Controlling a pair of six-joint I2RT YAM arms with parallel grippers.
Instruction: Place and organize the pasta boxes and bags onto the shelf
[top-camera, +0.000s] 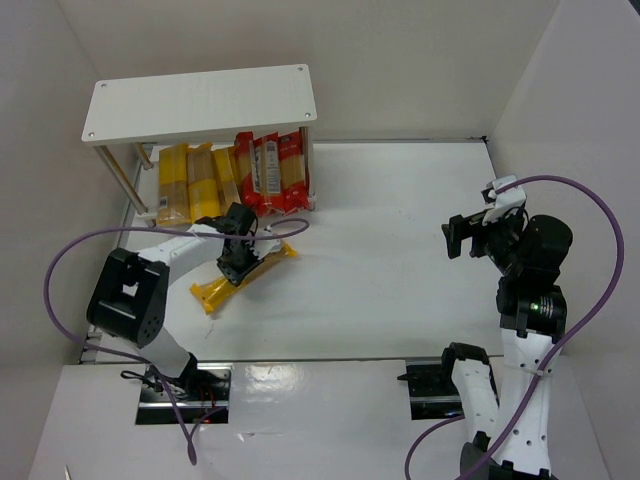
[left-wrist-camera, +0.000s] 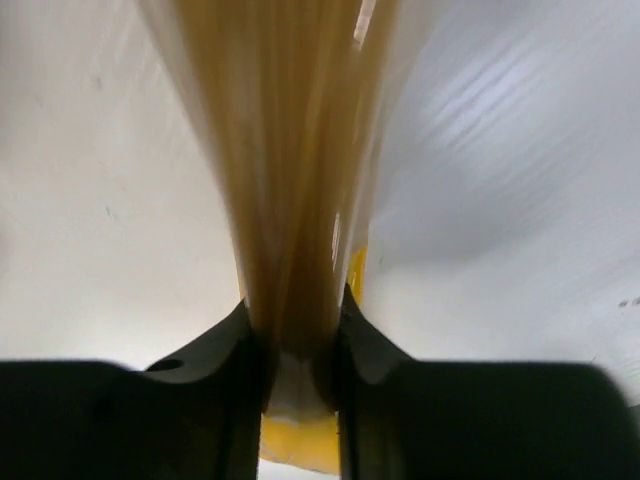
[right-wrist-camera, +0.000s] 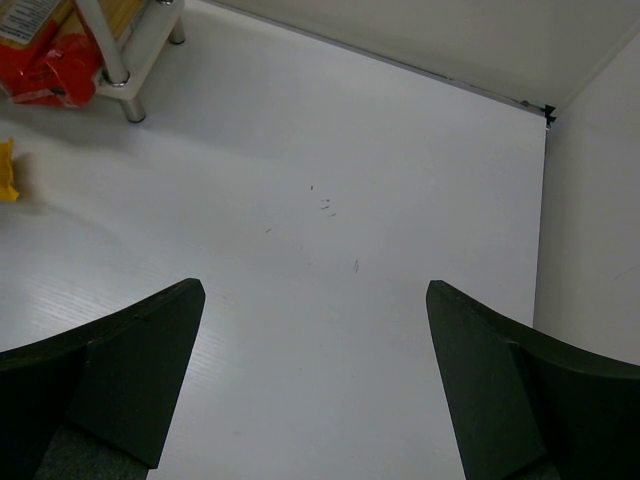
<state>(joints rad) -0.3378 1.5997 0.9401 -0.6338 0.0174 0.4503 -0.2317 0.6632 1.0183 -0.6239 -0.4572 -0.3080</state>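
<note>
While our left gripper clamps a yellow spaghetti pack in front of the shelf, our right gripper hangs, fingers spread wide.

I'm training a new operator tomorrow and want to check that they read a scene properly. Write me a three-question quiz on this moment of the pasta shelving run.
1. True or false: the right pincer is shut on a red pack.
2. What does the left pincer grip? A) a yellow spaghetti pack B) a red pack C) nothing
3. Fill in: the red packs lie ___ the white top board of the shelf.

Key: 1 false, it is open and holds nothing; 2 A; 3 under.
</note>
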